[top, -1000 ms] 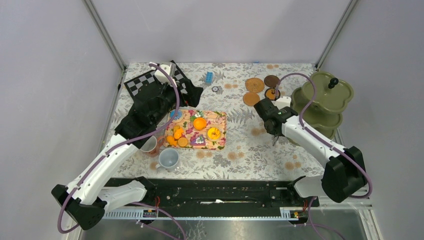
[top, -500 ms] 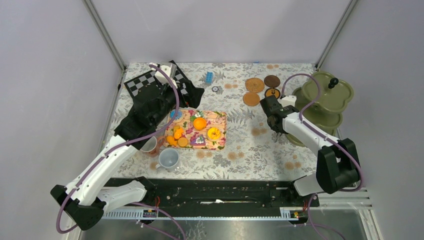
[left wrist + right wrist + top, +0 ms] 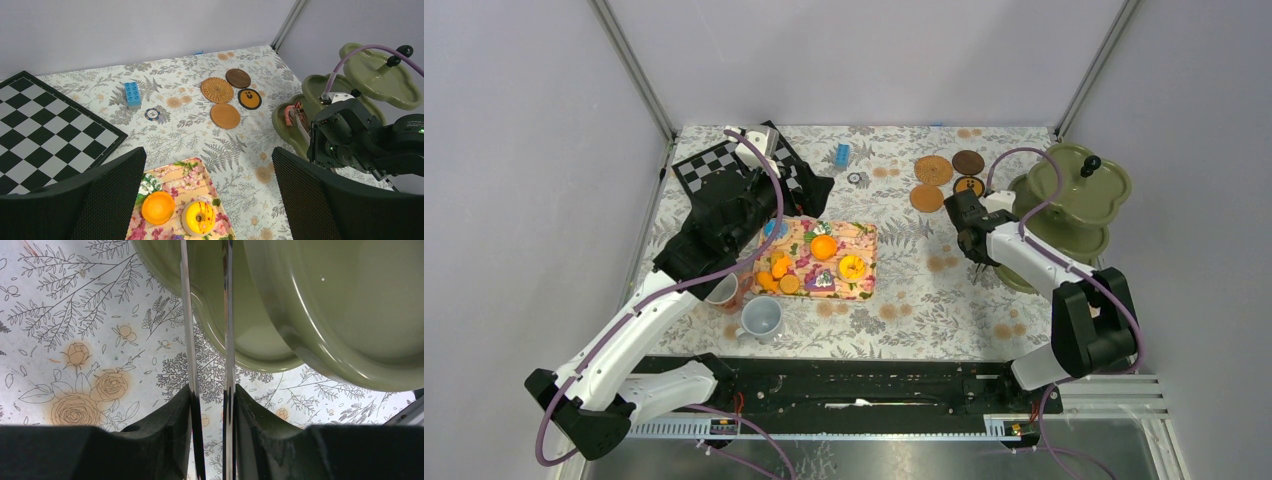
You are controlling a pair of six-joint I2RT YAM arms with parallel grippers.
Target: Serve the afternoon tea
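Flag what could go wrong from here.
1. The right tool grips metal tongs whose blades hang right by the green tiered stand; a sideways swing could knock it.
2. The right arm's purple cable loops beside the top tier and might snag.
3. The left arm partly covers a mug; lowering could tip it.

No words, numbers or brand names could be read anywhere on the table point(image 3: 185, 135). The one sign on show was a smiling face, two dots and a curved mouth, drawn in black on an orange, dark-rimmed coaster point(image 3: 249, 98). A small round blue-and-white token point(image 3: 151, 114), which lay near a blue brick point(image 3: 132, 94), carried markings at its centre that were too small to make out.
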